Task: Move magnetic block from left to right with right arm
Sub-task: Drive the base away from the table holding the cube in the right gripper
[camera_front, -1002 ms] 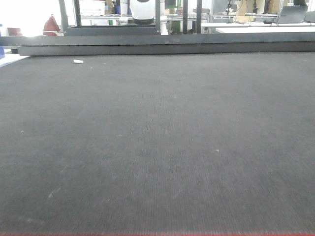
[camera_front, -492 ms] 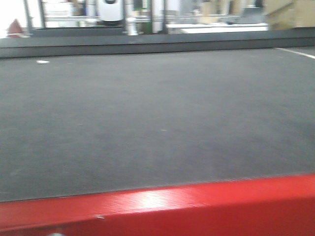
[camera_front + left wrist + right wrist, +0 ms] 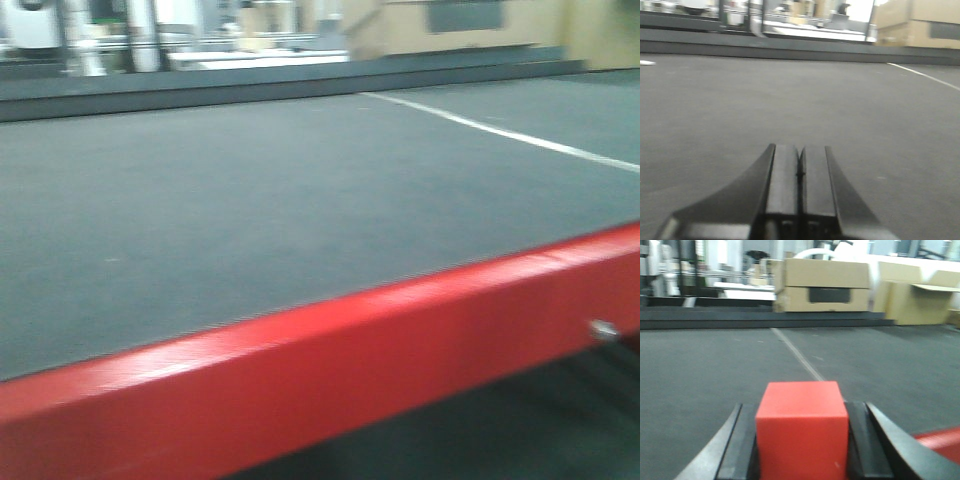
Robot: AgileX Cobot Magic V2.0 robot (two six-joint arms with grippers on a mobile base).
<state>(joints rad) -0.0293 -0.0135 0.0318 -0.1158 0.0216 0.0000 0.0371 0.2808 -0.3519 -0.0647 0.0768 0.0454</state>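
The magnetic block point(image 3: 801, 427), a plain red cube, fills the space between the two black fingers of my right gripper point(image 3: 802, 410), which is shut on it well above dark carpet. In the left wrist view my left gripper point(image 3: 800, 152) is shut with its pads pressed together and nothing between them, well above the same carpet. Neither gripper nor the cube shows in the front view, which is blurred.
A long red bar point(image 3: 300, 370) slants across the bottom of the front view, and a red edge point(image 3: 940, 440) shows at the right wrist view's lower right. A white line point(image 3: 800, 357) crosses the carpet. Brown cardboard boxes point(image 3: 825, 285) stand behind a dark raised ledge point(image 3: 790, 47).
The front view has swung to the right. The red bar has risen from the bottom edge and now slants across the frame. The white line and a cardboard box have come into view.
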